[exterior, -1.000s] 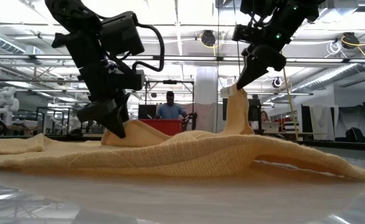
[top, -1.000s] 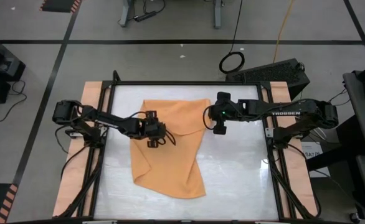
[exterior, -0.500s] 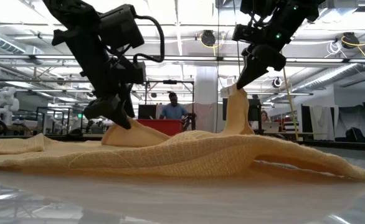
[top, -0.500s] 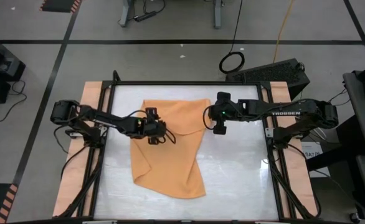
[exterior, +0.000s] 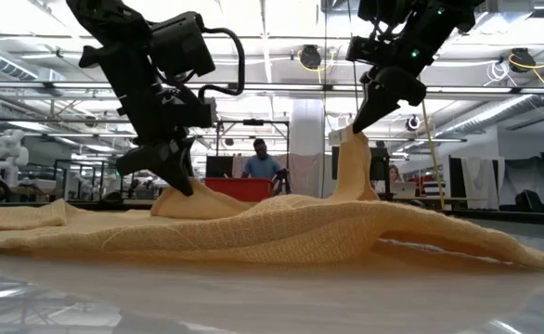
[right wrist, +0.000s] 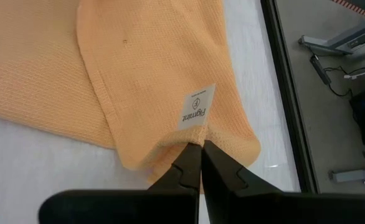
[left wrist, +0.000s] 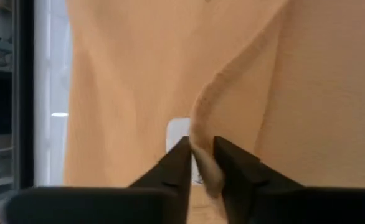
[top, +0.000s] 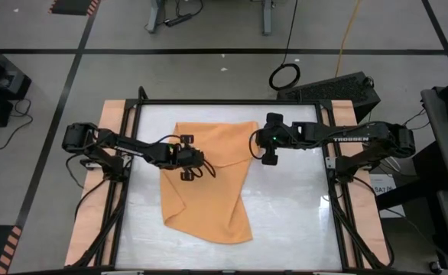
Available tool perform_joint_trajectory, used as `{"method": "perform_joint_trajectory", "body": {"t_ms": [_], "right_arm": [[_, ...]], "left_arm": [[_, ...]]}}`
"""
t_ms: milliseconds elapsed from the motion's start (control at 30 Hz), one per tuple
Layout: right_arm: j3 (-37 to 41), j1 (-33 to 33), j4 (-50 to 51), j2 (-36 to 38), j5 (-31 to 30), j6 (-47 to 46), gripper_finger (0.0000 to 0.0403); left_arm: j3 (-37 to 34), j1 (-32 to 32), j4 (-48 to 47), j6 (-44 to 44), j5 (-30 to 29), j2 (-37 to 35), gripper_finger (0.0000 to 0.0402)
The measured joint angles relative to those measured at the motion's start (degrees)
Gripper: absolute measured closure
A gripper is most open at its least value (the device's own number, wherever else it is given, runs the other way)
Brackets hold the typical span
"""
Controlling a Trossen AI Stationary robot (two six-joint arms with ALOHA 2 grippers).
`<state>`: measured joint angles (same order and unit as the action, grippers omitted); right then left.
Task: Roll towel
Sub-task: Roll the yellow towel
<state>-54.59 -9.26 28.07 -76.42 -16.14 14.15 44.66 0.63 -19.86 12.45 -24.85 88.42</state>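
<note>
The orange-tan towel [top: 209, 183] lies spread mostly flat on the white tabletop [top: 293, 206], its long side running from far to near. My left gripper [top: 197, 163] is over the towel's left part, slanting down and shut on a raised ridge of cloth [exterior: 184, 199]. My right gripper [top: 257, 147] hovers higher at the towel's far right corner. It is shut on that corner beside the white tag [right wrist: 197, 107]. From there the cloth rises in a peak [exterior: 351, 172] off the table. My left gripper pinches a raised fold of the towel [left wrist: 202, 163] between its two fingers, coming slanting down from the table's left. The fold stands up as a ridge running away from the fingers; the cloth around it stays on the table. My right gripper pinches the towel's edge just below the tag [right wrist: 198, 138] between its shut fingertips, slanting down from the table's right. That corner is lifted clear, and the cloth [exterior: 351, 176] hangs below the fingers down to the rest of the towel.
A black frame [top: 327, 153] borders the tabletop, with wooden boards [top: 90, 221] outside it on both sides. Bare table shows to the right of the towel and near the front edge. A person [exterior: 258, 165] is in the room beyond the table.
My left gripper has shut on the towel's raised fold while staying in place. The towel and my right gripper have kept still.
</note>
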Motion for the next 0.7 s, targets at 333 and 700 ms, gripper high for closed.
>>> {"method": "perform_joint_trajectory", "body": {"t_ms": [333, 700], "right_arm": [[0.0, 0.0, 1.0, 0.0, 0.0, 0.0, 0.0401], [1.0, 0.0, 10.1, 0.0, 6.1, -4.1, 0.0325]], "left_arm": [[0.0, -0.3, -0.3, -0.1, -0.4, 0.0, 0.0393], [0.0, 0.1, -0.4, 0.5, -9.8, -0.3, 0.0395]]}}
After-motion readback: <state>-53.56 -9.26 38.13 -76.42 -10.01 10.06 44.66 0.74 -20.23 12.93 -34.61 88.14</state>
